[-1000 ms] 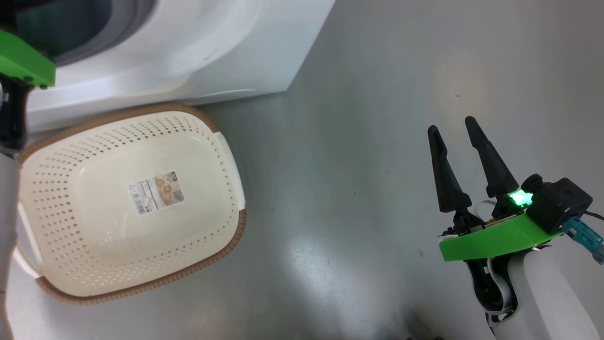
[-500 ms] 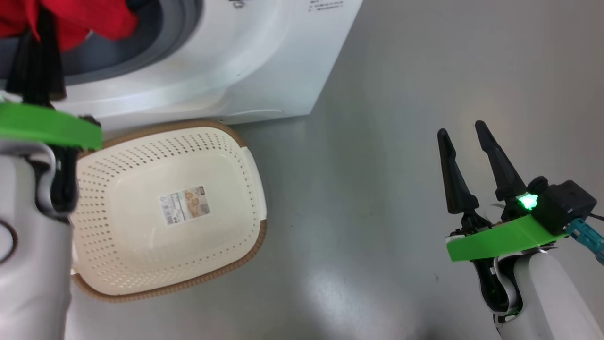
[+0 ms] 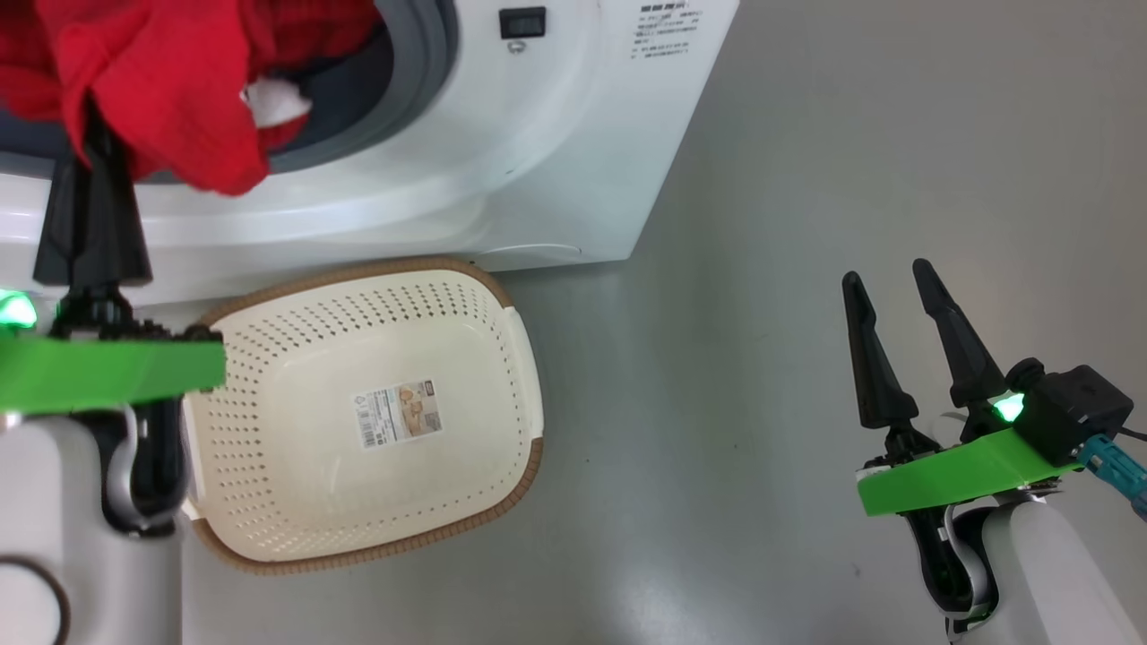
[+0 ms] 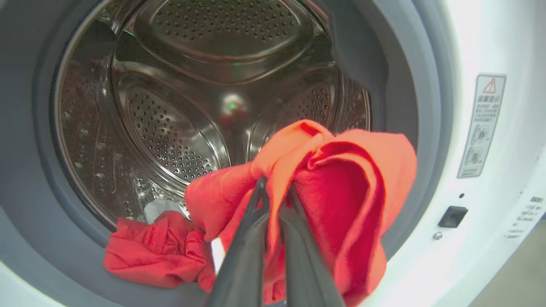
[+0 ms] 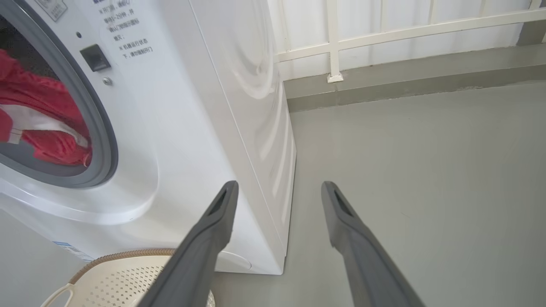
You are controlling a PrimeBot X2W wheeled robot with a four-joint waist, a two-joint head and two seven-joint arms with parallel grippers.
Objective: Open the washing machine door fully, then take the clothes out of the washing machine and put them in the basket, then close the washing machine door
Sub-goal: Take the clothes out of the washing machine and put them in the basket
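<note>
Left jaws pinched together; right jaws wide apart, long dark fingers [image 3: 874, 367] pointing up.

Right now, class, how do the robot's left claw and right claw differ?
The left claw is shut on the clothes; the right claw is open, empty. The left claw is by the washer; the right claw over the floor. Both have long dark fingers.
</note>
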